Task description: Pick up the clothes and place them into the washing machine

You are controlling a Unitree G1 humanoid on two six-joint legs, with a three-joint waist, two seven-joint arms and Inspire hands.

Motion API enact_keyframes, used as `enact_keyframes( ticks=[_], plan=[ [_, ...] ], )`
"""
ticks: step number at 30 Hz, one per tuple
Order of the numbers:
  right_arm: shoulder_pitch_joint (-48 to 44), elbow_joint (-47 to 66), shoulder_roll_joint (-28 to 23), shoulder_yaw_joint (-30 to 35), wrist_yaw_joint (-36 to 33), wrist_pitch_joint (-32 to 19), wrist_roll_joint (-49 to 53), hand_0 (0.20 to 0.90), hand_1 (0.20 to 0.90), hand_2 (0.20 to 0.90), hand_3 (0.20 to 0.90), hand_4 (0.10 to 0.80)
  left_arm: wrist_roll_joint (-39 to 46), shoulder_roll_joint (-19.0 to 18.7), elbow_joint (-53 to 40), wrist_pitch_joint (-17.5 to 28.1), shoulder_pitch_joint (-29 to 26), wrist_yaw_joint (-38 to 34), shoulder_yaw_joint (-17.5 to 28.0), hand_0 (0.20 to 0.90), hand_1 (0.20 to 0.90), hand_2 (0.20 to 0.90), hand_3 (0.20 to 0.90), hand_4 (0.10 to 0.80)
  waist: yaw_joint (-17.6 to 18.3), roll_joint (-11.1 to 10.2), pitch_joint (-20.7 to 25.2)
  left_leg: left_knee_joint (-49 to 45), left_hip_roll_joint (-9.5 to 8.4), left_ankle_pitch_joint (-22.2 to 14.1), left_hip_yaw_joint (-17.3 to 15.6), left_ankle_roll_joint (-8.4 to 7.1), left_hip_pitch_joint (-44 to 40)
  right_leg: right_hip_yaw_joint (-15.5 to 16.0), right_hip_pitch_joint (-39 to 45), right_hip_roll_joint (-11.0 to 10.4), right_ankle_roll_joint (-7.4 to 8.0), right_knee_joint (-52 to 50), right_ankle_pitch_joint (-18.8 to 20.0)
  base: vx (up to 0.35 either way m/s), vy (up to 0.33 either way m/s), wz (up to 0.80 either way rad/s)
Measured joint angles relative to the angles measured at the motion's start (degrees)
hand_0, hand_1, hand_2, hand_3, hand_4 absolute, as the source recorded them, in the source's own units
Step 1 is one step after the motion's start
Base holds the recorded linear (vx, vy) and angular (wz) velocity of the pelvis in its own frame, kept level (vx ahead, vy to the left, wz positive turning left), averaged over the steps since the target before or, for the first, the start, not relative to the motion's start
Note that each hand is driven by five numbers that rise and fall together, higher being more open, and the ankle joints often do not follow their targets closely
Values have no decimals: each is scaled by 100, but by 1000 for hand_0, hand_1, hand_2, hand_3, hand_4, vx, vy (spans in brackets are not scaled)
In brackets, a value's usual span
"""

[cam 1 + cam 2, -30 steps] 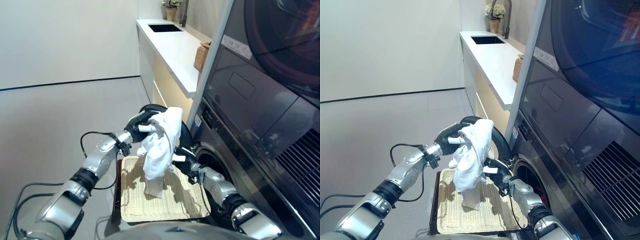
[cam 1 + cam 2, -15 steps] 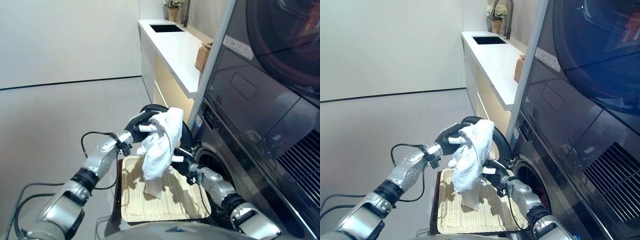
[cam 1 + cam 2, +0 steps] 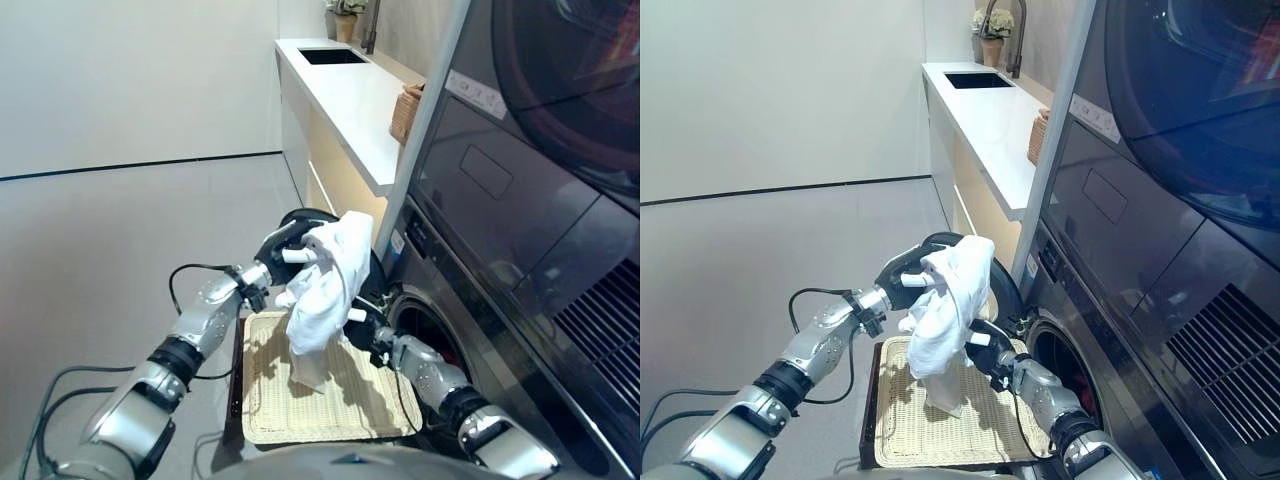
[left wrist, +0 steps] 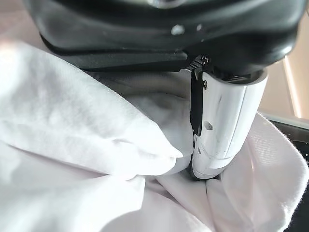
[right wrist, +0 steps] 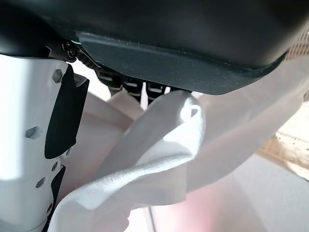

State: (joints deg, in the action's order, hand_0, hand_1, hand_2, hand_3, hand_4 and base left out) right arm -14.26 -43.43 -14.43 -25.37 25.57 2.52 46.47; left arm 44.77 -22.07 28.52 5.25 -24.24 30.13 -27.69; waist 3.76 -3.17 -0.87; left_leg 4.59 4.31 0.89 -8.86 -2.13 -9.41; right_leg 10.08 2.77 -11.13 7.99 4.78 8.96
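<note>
While left robot hand (image 3: 283, 246) clutches white cloth (image 3: 322, 284), right robot hand (image 3: 362, 325) prob. grips it too.

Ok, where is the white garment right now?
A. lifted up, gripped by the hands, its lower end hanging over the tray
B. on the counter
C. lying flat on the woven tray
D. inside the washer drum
A: the white garment hangs from the left hand, the right hand also on it, above the woven tray.

A pale grey floor (image 3: 120, 230) carries a dark-framed woven tray (image 3: 350, 410) lying flat just before the washing machine (image 3: 480, 330), beside the white counter's (image 3: 345, 100) base.
</note>
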Motion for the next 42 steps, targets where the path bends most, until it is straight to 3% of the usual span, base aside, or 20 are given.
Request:
enact_keyframes(
  ticks=[6,7,9,10,32,39,40,41,42],
  plan=[
    [0,269,17,-252,194,11,6,900,900,900,900,800,-1,4,0,0,0,2,15,200,200,200,200,300,-10,1,1,-1,0,0,-1,0,0,0,0,1,0,-3,1,0,0,0],
    [0,270,25,-280,218,11,6,431,431,431,431,465,-1,2,0,-1,0,2,15,200,200,200,200,300,-11,1,1,-1,0,0,-1,0,0,-1,0,1,-1,-3,1,0,0,0],
    [-1,271,39,-330,218,12,6,370,370,370,370,422,-3,1,4,-1,0,2,15,200,200,200,200,300,-11,1,2,-1,0,0,-1,0,-1,-1,0,1,0,-4,1,0,0,0],
    [0,271,40,-358,218,12,6,200,200,200,200,300,-4,1,5,-1,0,3,15,200,200,200,200,300,-10,1,2,-1,0,0,-1,0,-1,-1,0,2,0,-4,1,0,0,0],
    [3,270,36,-325,222,12,5,200,200,200,200,300,-8,3,12,-2,0,2,19,200,200,200,200,300,-4,1,2,-1,0,0,-2,0,-4,-1,1,2,0,-4,1,0,0,0],
    [157,266,43,101,198,7,24,200,200,200,200,300,-33,92,51,3,10,-49,287,200,200,200,200,300,-2,1,2,0,0,0,-1,0,-4,-2,4,3,0,-5,1,0,0,0],
    [183,266,37,172,193,-2,42,200,200,200,200,300,-42,113,66,14,12,-130,338,420,420,420,420,457,-2,0,3,0,0,0,0,0,-4,-2,4,3,0,-5,1,0,0,0],
    [218,266,36,257,190,-4,88,200,200,200,200,300,-81,135,91,17,23,-187,427,529,529,529,529,535,-1,0,3,0,0,0,0,0,-4,-3,3,3,0,-5,1,0,0,0],
    [236,266,33,294,183,-6,130,200,200,200,200,300,-89,137,96,19,30,-233,461,549,549,549,549,549,0,0,3,0,0,0,0,0,-3,-3,3,3,0,-5,1,0,0,0]
  ],
)
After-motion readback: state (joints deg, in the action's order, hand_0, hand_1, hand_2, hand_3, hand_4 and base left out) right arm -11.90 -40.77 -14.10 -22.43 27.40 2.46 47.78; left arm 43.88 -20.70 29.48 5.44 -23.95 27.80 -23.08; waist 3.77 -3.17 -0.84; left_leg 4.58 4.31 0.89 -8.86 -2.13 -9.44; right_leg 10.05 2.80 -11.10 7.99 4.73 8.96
